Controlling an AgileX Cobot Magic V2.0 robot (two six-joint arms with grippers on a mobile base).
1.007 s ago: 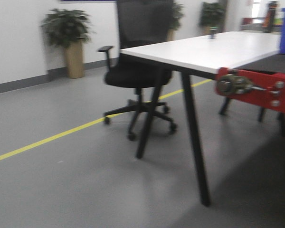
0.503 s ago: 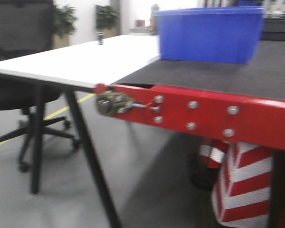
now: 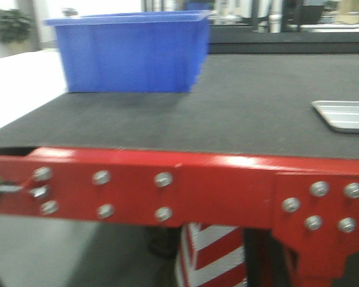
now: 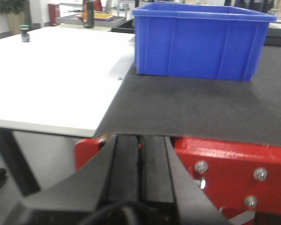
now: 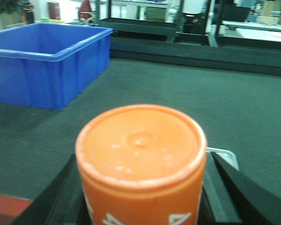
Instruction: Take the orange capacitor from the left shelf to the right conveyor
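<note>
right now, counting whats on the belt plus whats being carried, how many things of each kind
blue bin: 1
silver tray: 1
orange capacitor: 1 (carried, not set down)
total: 3

the left end effector, low in the middle of its frame, has two flat, matte dark grey fingers above a black cable. the right end effector shows black angled fingers at both lower corners.
</note>
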